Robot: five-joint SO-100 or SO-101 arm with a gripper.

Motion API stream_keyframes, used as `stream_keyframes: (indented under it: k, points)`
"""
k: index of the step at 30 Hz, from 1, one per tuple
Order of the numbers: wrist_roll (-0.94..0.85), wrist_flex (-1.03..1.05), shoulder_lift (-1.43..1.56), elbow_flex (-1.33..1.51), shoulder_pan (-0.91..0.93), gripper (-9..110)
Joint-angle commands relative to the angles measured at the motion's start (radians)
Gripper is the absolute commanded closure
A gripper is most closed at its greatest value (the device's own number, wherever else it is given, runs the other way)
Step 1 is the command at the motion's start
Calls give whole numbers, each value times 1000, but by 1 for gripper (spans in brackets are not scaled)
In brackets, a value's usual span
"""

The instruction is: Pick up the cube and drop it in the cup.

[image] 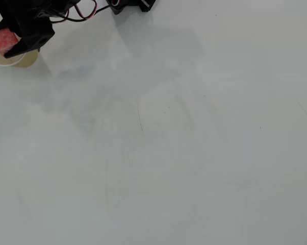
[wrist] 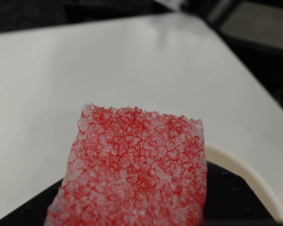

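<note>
Small red-pink cube point(image: 4, 40) with a whitish-flecked, crystalline-looking surface, held above the mouth of the cream-white paper cup point(image: 26, 60) in the overhead view. Gripped by the black two-finger gripper point(image: 10, 43), closed to about the cube's width, one dark finger point(image: 33, 41) pressed along the cube's side nearest the cup's tan outer wall. Other finger hard to make out against the arm's black body. Cup largely hidden beneath gripper and cube, and cut off by the picture's edge; only a rim arc and a strip of wall showing. In the wrist view, cube point(wrist: 137, 169) close up and filling the lower middle, its bottom cut off by the frame, a dark gripper part point(wrist: 226, 197) beneath and beside it. Curved pale cup rim point(wrist: 247, 176) just behind the cube. Around the cup, plain white table point(image: 169, 143), faintly scratched.
</note>
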Motion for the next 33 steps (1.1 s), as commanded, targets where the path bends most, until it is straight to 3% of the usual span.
stream_keyframes:
  k: [1,33]
  points:
    - [3,25,12,-112,3,95]
    - [2,26,-17,-52,75,96]
